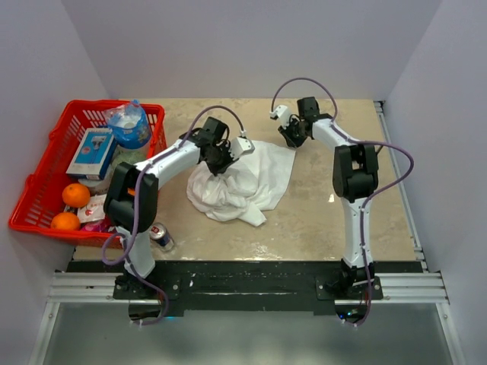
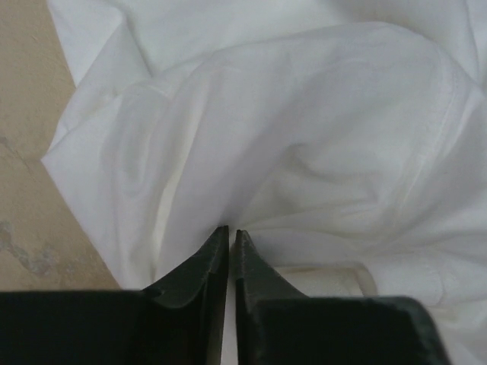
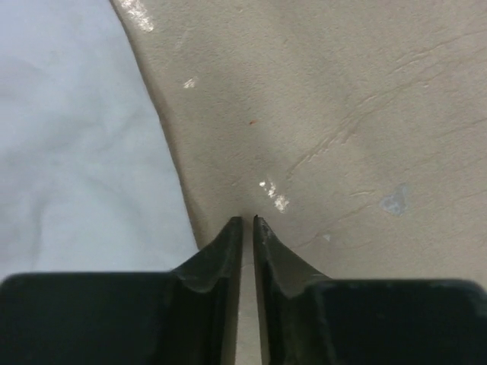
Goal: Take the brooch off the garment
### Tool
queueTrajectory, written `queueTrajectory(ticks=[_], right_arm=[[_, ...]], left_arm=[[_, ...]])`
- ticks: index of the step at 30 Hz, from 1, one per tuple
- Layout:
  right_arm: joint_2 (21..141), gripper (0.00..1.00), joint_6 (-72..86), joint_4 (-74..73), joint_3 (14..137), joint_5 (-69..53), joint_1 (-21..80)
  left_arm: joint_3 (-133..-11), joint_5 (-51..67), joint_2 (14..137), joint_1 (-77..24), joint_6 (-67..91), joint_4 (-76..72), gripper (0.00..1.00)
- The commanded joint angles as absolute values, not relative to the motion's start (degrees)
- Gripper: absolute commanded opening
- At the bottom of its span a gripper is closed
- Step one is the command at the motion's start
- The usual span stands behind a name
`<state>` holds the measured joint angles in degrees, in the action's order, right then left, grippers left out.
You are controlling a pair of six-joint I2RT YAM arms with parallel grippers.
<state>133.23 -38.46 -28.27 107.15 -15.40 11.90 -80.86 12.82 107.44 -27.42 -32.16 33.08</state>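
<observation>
Gently spread the white soft-cloth T-shirt [image 2: 304,114]: left gripper [image 2: 230,233], nearly shut, pinches the fold at its tips; right gripper [image 3: 247,221], nearly shut, has the hem just left of its fingers, hold unclear.

Top cam sits high behind near edge of beige stone-look table [image 1: 319,220], facing down; wrist cams v. close, L over crumpled white cloth T-shirt [image 2: 304,137], R at its edge.

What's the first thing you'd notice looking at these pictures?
A crumpled white T-shirt in the middle of the table, with the left claw poking down into its folds. Next, the bright red basket at the left edge holding two oranges, and the right claw closed at the shirt's far right corner.
</observation>
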Motion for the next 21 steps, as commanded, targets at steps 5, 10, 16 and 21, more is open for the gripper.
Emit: queueTrajectory(ticks=[5,10,16,21], right_arm=[[127.4,0.00,-36.0,-32.8,107.6,-18.2,12.0],[122.4,0.35,-32.7,-32.3,106.8,-18.3,12.0],[125.1,0.52,-37.3,-36.4,105.1,-18.5,12.1],[126.3,0.53,-41.9,-36.8,103.2,-16.3,12.1]], left_arm=[[-91.2,16.4,110.9,-25.8,-34.3,40.7,0.00],[-91.7,16.6,107.4,-24.1,-34.4,39.4,0.00],[-90.3,17.3,104.1,-24.0,-32.3,39.5,0.00],[-92.1,18.3,102.4,-24.0,-29.5,41.2,0.00]])
